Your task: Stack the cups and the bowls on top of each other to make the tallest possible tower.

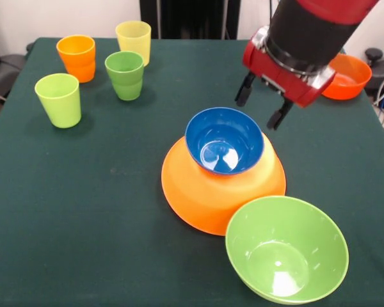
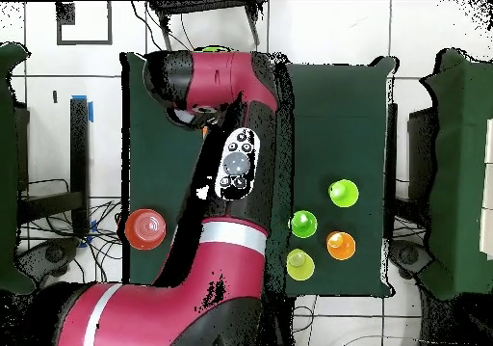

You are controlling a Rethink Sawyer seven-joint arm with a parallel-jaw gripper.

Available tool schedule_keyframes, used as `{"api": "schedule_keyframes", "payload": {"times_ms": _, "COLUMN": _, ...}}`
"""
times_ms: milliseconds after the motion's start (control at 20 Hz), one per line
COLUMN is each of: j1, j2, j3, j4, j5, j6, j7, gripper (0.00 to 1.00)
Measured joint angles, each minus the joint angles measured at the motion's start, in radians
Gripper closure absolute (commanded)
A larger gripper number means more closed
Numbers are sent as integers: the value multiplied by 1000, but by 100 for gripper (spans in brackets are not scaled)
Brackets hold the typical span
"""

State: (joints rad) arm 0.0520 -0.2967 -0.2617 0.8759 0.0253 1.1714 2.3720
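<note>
A small blue bowl (image 1: 224, 142) sits upright on a very large orange bowl (image 1: 205, 192) that lies upside down mid-table; together they form the tower. A large light green bowl (image 1: 287, 251) stands upright at the front, touching the orange bowl's rim. My gripper (image 1: 262, 103) hovers open and empty just behind and to the right of the blue bowl. A small red-orange bowl (image 1: 349, 77) (image 2: 145, 228) rests near the table's edge behind the arm. Four cups stand apart: orange (image 1: 77, 57) (image 2: 341, 246), pale yellow (image 1: 134, 40) (image 2: 300, 264), green (image 1: 125, 75) (image 2: 304, 224), lime green (image 1: 58, 99) (image 2: 344, 193).
The dark green table (image 1: 102, 211) carries everything. In the overhead view the red arm (image 2: 226, 159) covers the tower and the gripper. Chairs and cables stand around the table's sides.
</note>
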Motion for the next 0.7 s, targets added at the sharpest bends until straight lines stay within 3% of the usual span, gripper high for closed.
{"api": "schedule_keyframes", "payload": {"times_ms": 700, "j1": 8, "j2": -59, "j3": -23, "j4": 4, "j5": 2, "j6": 20, "j7": 0, "gripper": 0}}
